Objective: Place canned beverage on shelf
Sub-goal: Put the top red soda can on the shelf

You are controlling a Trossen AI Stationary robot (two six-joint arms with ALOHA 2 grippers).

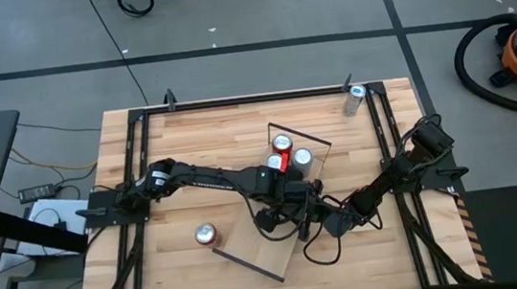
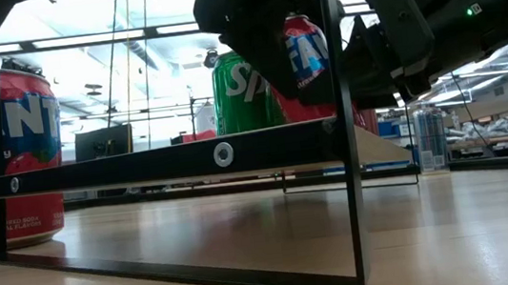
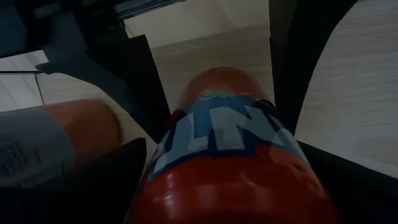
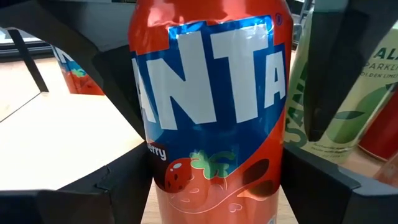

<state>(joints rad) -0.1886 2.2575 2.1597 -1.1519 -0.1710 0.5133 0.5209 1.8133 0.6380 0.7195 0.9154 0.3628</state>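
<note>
right jaws clamped on a red can (image 4: 211, 124), one dark finger pressed to each side of its blue-and-white label, strawberry picture low on the front. same red can also between the left jaws, seen from its end along the body; cannot tell whether the left jaws grip it or merely stand around it. both sets of jaws nose to nose over the near-middle of the worktop (image 1: 200, 141), left arm (image 1: 195, 178) reaching in from one side, right arm (image 1: 405, 163) from the other.

in the low view, red can up in the air between the dark jaws, tilted, clear of the shelf (image 2: 141, 165) and above its board. not resting on anything.

shelf directly under and around the jaws: long light-wood board with thin black wire ends, lying slantwise across the worktop. beyond the jaws, at the far end of the board, three cans (image 1: 283, 144) standing close together, one red-topped and two silver-topped. just beside the right jaws, nearly touching the held can, a pale green and white can (image 4: 329, 93) upright. behind the jaws in the low view, a green can (image 2: 243, 91).

off the shelf, to the left jaws' side and well apart from them, a second red can (image 1: 206, 233) upright on the bare worktop. far beyond the right jaws, at the worktop's back corner, a silver can (image 1: 355, 99) by itself.
</note>
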